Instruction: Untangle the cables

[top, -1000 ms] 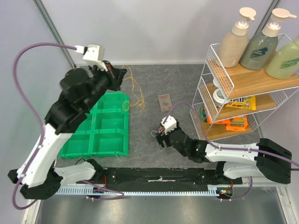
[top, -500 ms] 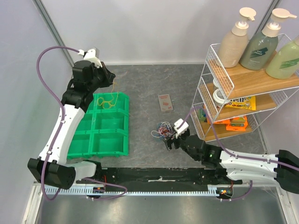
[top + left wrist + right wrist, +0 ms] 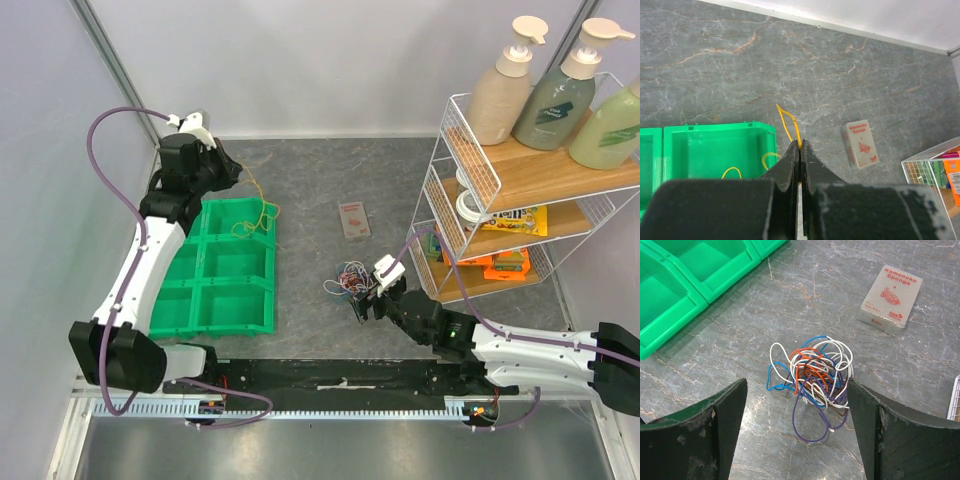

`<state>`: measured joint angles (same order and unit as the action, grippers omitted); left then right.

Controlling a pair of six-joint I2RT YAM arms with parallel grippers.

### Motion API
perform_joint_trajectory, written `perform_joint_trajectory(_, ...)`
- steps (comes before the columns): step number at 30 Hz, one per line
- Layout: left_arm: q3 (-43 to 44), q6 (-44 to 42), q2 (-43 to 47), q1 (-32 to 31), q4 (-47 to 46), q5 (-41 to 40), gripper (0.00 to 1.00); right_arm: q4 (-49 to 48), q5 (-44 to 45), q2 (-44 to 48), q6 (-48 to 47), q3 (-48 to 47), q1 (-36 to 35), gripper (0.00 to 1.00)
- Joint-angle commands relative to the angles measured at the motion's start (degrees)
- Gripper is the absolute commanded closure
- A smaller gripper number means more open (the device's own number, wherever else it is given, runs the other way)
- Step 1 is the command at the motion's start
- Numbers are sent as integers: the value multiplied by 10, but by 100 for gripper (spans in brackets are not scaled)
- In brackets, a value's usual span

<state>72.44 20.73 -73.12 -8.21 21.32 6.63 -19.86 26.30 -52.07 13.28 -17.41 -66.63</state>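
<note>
A tangle of thin blue, white, orange, purple and dark cables (image 3: 350, 278) lies on the grey table; in the right wrist view the tangle (image 3: 812, 375) sits just ahead of and between my fingers. My right gripper (image 3: 364, 302) (image 3: 796, 390) is open and empty just on the near side of it. My left gripper (image 3: 232, 172) (image 3: 800, 146) is shut on a yellow cable (image 3: 262, 212) (image 3: 789, 124), held above the back right corner of the green tray (image 3: 235, 280). The yellow cable's loops hang into the tray's back compartment (image 3: 715, 150).
A boxed sponge (image 3: 353, 219) (image 3: 860, 144) (image 3: 891, 300) lies behind the tangle. A white wire rack (image 3: 480, 200) with bottles and snack packs stands at the right. The green tray's corner shows in the right wrist view (image 3: 705, 270).
The left arm came lower with the yellow cable, over the tray's back right corner. The right gripper pulled back off the tangle, which now shows.
</note>
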Motion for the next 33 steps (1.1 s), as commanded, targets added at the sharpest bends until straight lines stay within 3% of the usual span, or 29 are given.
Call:
perform_joint_trajectory(1, 37, -3, -13, 7, -30, 7, 98, -25, 1, 8, -1, 6, 2, 12)
perform_joint_trajectory(9, 72, -9, -28, 18, -41, 8, 98, -27, -6, -5, -1, 2, 1, 12)
perform_joint_trajectory(14, 24, -30, -35, 28, -87, 40, 98, -27, -6, -3, -1, 2, 1, 12)
perform_joint_trajectory(18, -5, -39, -33, 29, -70, 40, 98, -26, -4, -1, -2, 3, 2, 12)
perform_joint_trajectory(26, -132, 15, 33, 30, -72, -123, 98, -26, -9, 0, 1, 4, 1, 12)
perform_joint_trajectory(33, -92, 55, -53, 34, -7, -116, 98, -21, -7, -7, 0, 0, 1, 12)
